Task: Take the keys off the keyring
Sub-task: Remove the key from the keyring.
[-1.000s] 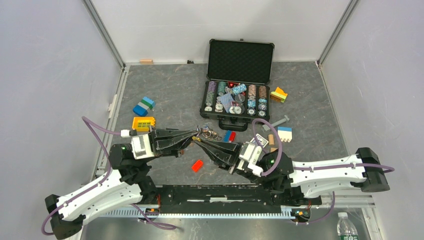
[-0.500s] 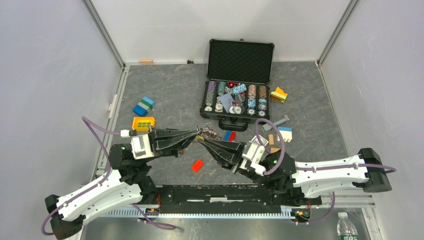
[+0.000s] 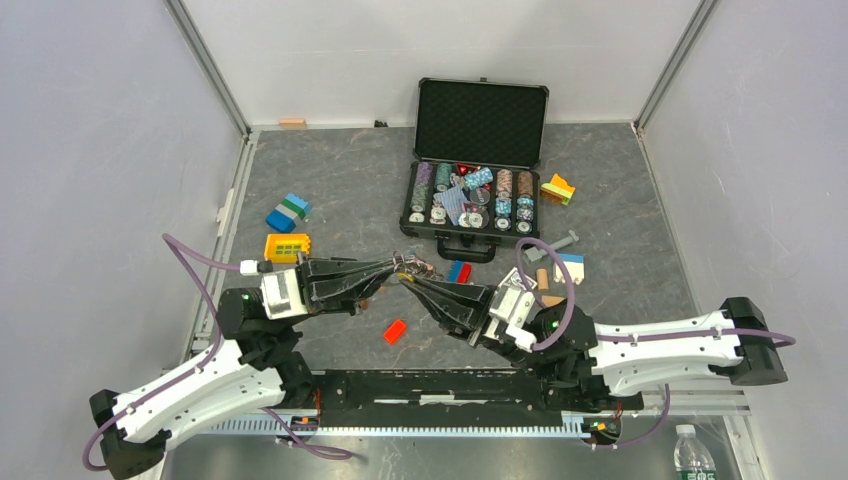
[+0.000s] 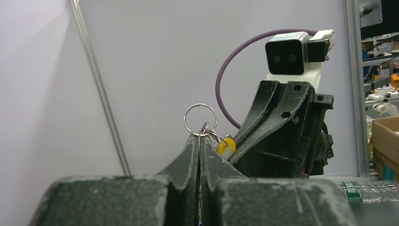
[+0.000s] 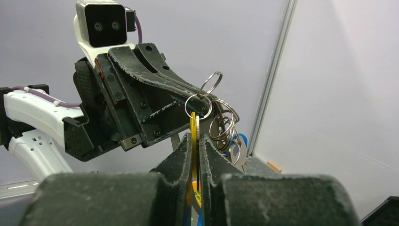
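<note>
Silver wire stands up out of my left gripper (image 4: 199,137): the keyring (image 4: 184,119), pinched at its lower edge between jaws pressed fully together; my right gripper (image 5: 195,139) is clenched on a yellow-headed key (image 5: 193,126) whose top reaches a small ring of the bunch; the other keys (image 5: 225,129) dangle just beyond, one blue-headed; the bunch hangs in mid-air between both tips, above the grey table (image 3: 330,180), on the near side of the open poker-chip case (image 3: 480,120).
</note>
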Controlling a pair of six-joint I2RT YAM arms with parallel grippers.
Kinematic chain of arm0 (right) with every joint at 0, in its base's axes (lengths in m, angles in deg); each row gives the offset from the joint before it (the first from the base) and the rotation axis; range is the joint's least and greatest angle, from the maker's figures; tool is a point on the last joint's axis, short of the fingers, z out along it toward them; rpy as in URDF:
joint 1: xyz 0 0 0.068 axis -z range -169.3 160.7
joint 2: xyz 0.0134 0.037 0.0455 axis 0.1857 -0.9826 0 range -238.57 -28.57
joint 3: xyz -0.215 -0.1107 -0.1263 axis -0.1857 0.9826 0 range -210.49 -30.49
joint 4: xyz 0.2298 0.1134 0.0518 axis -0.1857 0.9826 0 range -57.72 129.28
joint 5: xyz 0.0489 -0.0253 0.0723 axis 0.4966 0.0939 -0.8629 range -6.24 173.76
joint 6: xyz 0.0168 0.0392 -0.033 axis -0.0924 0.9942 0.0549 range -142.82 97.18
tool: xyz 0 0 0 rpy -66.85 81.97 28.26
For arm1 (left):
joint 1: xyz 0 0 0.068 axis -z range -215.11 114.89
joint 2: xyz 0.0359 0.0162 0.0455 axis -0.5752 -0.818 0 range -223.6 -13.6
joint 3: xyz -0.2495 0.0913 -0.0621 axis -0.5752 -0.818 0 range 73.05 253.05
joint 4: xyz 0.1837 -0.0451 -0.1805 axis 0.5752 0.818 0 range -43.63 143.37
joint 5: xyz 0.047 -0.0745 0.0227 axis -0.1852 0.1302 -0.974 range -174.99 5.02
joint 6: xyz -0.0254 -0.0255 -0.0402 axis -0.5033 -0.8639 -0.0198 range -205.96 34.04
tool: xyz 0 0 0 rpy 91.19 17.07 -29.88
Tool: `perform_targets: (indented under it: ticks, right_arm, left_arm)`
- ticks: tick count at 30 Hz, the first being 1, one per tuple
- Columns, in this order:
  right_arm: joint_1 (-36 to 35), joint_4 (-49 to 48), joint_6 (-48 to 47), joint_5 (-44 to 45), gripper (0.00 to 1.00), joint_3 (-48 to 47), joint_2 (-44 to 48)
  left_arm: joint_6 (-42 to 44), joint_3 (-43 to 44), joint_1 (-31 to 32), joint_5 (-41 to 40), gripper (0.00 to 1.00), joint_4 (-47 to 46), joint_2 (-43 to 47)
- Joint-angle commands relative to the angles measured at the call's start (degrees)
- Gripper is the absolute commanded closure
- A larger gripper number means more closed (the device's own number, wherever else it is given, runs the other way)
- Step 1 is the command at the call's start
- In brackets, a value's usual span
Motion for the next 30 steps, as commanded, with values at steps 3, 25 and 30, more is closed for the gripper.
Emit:
perform_targets:
  ticks: [3,25,30]
  right_arm:
    - [0.11,0.04,-0.11,-1.12,0.91,-0.72,2.52]
    - [0.06,6.37,0.03,-3.35,0.96,-4.08,5.21]
    - [0.10,7.02,-0.01,-3.36,0.96,-4.08,6.11]
  left_arm:
    - [0.06,0.80,0.09,0.85,0.98,-2.70,0.89]
    - [1.26,1.57,0.16,3.49,0.98,1.45,1.06]
    - [1.30,2.36,0.06,4.65,0.98,3.54,0.69]
